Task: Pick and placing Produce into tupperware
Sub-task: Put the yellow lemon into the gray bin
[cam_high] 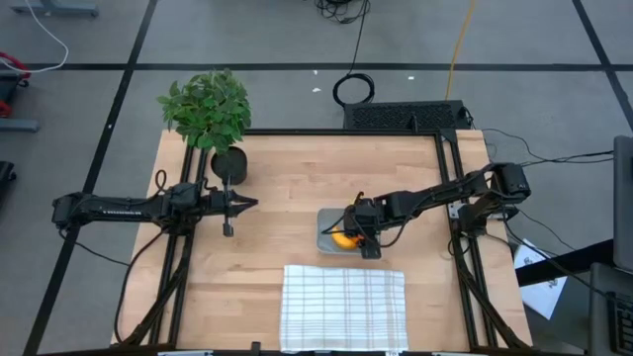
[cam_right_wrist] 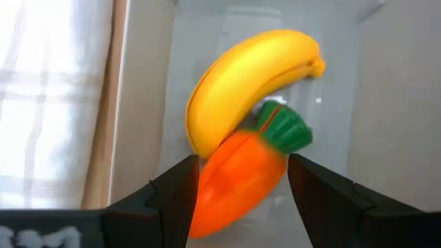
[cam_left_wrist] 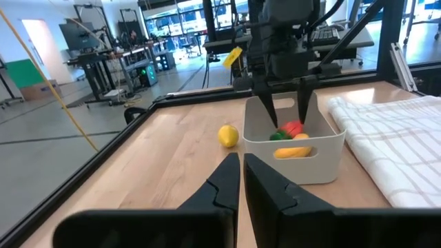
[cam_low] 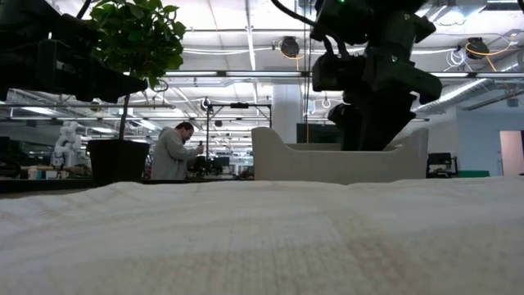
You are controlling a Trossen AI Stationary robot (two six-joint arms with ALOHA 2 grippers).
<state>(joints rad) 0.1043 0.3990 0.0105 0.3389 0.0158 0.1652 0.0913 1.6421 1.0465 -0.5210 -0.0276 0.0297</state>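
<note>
i see my right gripper (cam_right_wrist: 241, 180), jaws wide, straddling the carrot (cam_right_wrist: 238, 172) in the tupperware (cam_high: 328, 229), its green top touching the banana (cam_right_wrist: 241, 83) lying crosswise. lemon (cam_left_wrist: 228, 135) on bare wood just beside the tub. left gripper (cam_left_wrist: 241, 180) pinched shut, well apart.

No text, label or number can be read anywhere here.

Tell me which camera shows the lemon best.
The left wrist view: the lemon sits in plain sight on the table beside the tupperware. The high view shows only a sliver of it; the low and right wrist views do not show it.
</note>
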